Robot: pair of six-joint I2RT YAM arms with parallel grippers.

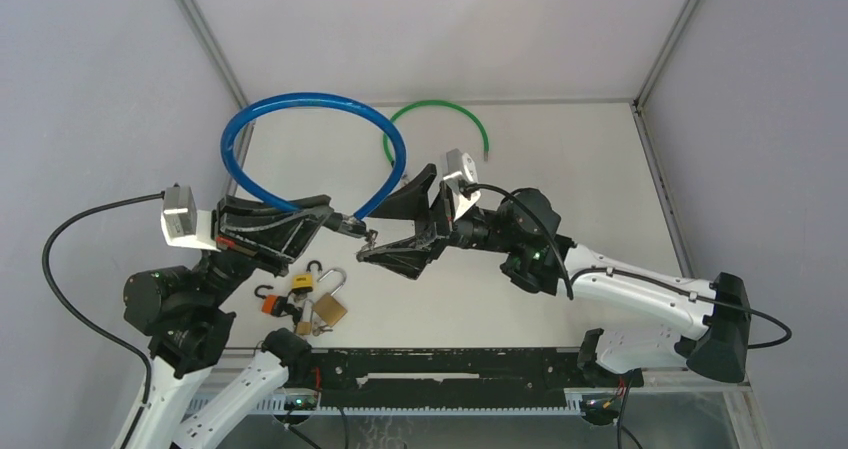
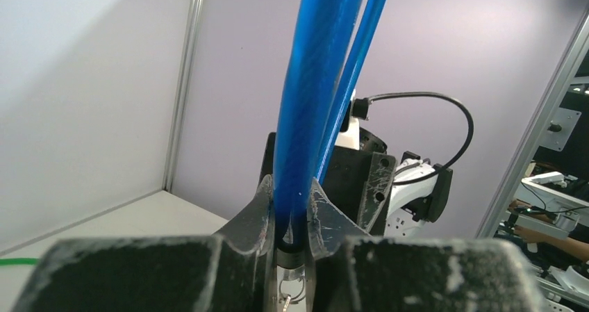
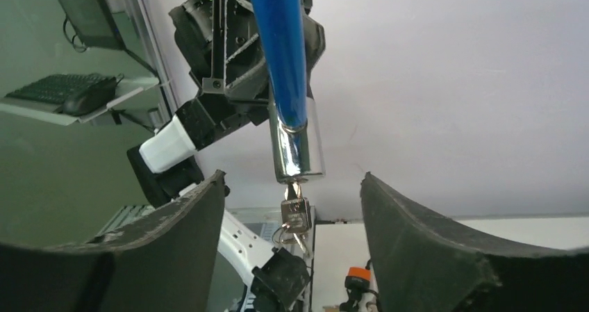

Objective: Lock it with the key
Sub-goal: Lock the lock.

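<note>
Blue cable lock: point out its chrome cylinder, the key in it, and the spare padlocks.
chrome cylinder (image 3: pixel 297 149), right wrist view, middle of the barrel.
key (image 3: pixel 294 211), right wrist view, head hanging below the cylinder.
padlocks (image 1: pixel 328 312), top external view, brass body of one.

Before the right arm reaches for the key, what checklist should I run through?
1. Left tool clamped on the blue cable lock: ok.
2. Key seated in the chrome lock cylinder: ok.
3. Right tool open: ok.
4. Key lined up between the right tool's fingers: ok in the right wrist view; depth cannot tell.
5. Cable end fully home in the cylinder: cannot tell.
6. Loose padlocks apart from both tools: ok.
</note>
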